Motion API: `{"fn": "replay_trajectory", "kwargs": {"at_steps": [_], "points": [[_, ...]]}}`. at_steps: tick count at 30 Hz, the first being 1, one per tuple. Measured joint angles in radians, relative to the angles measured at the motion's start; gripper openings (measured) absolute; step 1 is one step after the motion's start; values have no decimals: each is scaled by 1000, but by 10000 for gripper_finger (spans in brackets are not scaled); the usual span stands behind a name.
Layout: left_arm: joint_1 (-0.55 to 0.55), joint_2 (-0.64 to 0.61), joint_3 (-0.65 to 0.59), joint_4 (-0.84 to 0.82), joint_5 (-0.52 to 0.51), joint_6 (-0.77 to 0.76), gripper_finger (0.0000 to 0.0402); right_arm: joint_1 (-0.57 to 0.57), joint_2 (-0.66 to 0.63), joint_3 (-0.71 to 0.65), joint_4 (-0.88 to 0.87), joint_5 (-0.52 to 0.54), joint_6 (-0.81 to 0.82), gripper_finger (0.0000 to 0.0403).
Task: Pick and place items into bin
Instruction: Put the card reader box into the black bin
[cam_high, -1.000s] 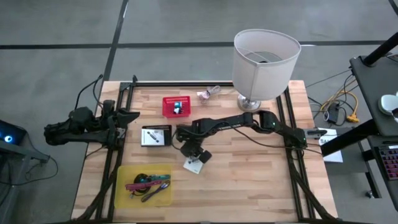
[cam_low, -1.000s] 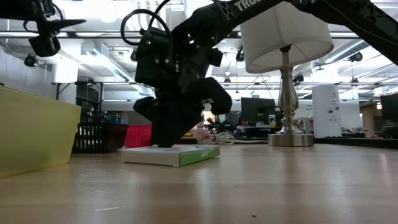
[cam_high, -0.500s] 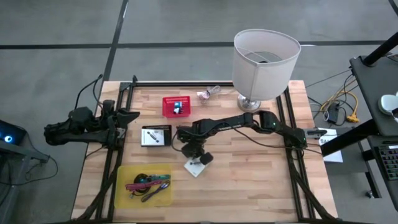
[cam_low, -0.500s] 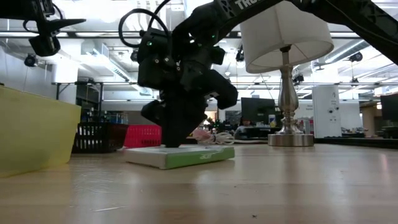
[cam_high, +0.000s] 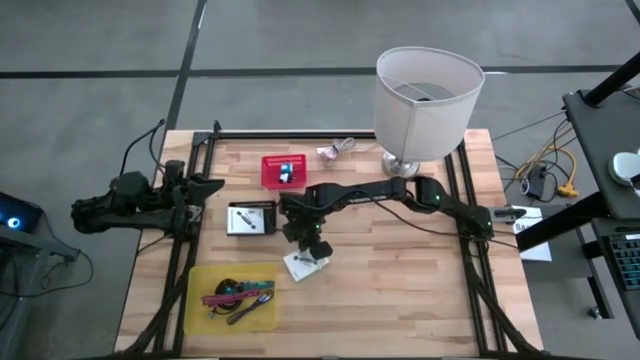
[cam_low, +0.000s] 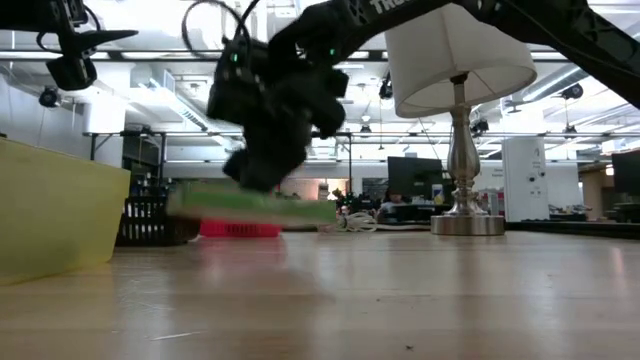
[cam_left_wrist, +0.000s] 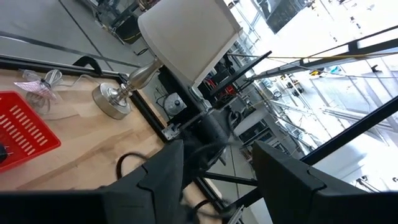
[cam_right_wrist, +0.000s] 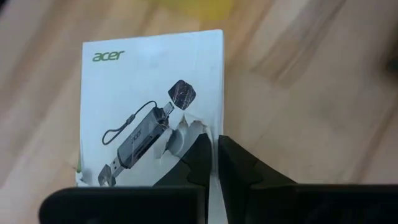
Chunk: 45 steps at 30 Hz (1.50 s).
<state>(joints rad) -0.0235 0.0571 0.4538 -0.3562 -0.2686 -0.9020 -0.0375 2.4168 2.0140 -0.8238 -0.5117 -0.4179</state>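
Observation:
A flat white box (cam_high: 300, 268) printed with "acer" and a cable adapter (cam_right_wrist: 143, 93), green along its side (cam_low: 250, 205), hangs in my right gripper (cam_high: 310, 255), which is shut on it above the table's middle. The yellow bin (cam_high: 195, 300) sits near the table's near-left corner, left of the box, and shows as a yellow wall (cam_low: 50, 210) in the low view. A teal pen, a purple pen, a magenta stick and a black coiled cable (cam_high: 232, 290) lie inside it. My left gripper (cam_left_wrist: 217, 180) is open and waits at the table's left edge (cam_high: 205, 187). My right gripper (cam_right_wrist: 214, 165) pinches the white box between its two fingers at one edge, beside a torn patch (cam_right_wrist: 183, 134) of its printed face. The fingers (cam_low: 262, 172) come from above. The box is lifted clear of the table and sits roughly level under the gripper.
A red basket (cam_high: 284, 171) holding a small object stands toward the far side. A black basket with a white printed box in it stands left of the gripper. The big white lamp (cam_high: 425, 105) stands at the far right, with a small wrapped item (cam_high: 335, 150) beside it. Bare wood lies to the near right.
My right gripper, which pressed down on the white box lying on the table, has risen and shifted slightly toward the table's left. The box has gone from flat on the wood to lifted clear, and has turned a little.

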Motion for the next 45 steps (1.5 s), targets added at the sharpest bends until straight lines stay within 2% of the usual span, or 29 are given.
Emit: {"fn": "replay_trajectory", "kwargs": {"at_steps": [3, 7, 11, 15, 20, 29, 36, 45], "points": [[0, -3, 0, 0, 1, 0, 176, -7, -16, 35, -5, -15, 0, 9], [0, -4, 0, 0, 1, 0, 176, -21, -26, 88, 17, -106, 21, 9], [0, -6, 0, 0, 1, 0, 176, -33, -31, 135, 129, -146, 98, 9], [0, -8, 0, 0, 1, -1, 176, -53, -31, 148, 310, -142, 213, 9], [0, -7, 0, 0, 1, -1, 176, -85, -31, 128, 532, -76, 331, 9], [0, -6, 0, 0, 1, -3, 176, -111, -31, 42, 771, 172, 425, 9], [0, -6, 0, 0, 0, -3, 176, -111, -32, 0, 813, 322, 393, 9], [0, -7, -1, 0, 0, -3, 176, -111, -29, -103, 874, 331, 390, 9]]}}
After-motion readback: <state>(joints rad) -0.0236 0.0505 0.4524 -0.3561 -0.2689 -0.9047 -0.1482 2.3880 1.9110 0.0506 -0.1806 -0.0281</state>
